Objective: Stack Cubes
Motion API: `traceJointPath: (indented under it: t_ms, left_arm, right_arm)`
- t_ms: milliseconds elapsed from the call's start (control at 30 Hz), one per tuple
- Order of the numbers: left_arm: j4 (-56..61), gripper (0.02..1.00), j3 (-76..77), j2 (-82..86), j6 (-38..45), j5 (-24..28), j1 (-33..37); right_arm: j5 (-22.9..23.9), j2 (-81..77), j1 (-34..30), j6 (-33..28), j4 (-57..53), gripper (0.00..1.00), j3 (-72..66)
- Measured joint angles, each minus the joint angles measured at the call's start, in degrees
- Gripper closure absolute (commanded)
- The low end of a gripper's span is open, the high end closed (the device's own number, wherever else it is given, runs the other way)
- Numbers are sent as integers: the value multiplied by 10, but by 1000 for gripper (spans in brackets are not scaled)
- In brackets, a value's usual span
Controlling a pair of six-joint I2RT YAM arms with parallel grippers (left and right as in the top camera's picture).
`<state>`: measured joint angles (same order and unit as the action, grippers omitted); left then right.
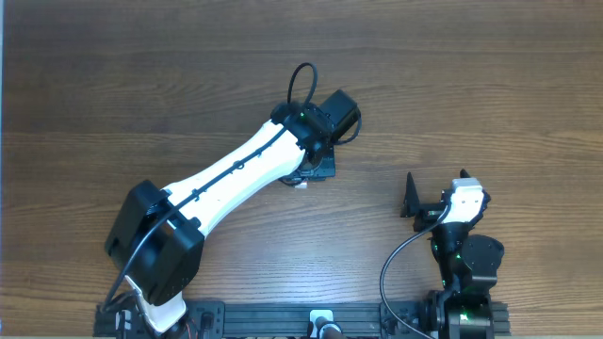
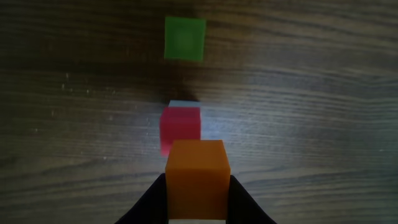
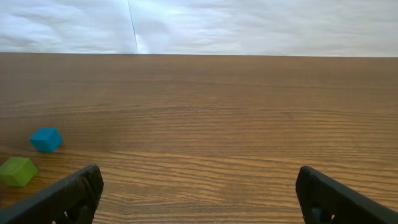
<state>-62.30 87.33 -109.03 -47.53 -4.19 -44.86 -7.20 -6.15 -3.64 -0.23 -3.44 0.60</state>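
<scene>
My left gripper (image 2: 198, 190) is shut on an orange cube (image 2: 198, 174), held off the wooden table. Just beyond it lies a red cube (image 2: 181, 126), its near edge covered by the orange one; a pale strip shows at its far side. Farther on lies a green cube (image 2: 185, 38). In the top view the left arm reaches to the table's middle, and its gripper (image 1: 312, 170) hides the cubes. My right gripper (image 1: 412, 196) rests open and empty at the right. Far off to one side of it, the right wrist view shows a blue cube (image 3: 46, 139) and the green cube (image 3: 17, 171).
The wooden table (image 1: 490, 85) is bare around the arms. A white wall (image 3: 249, 25) stands behind the table's far edge. A black cable (image 1: 300, 80) loops above the left wrist.
</scene>
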Motion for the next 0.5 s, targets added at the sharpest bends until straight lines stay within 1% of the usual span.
traceJointPath:
  t_ms: [500]
  left_arm:
    - [-16,976,0,-18,0,7,10]
  right_arm:
    - [0,0,0,0,0,7,0]
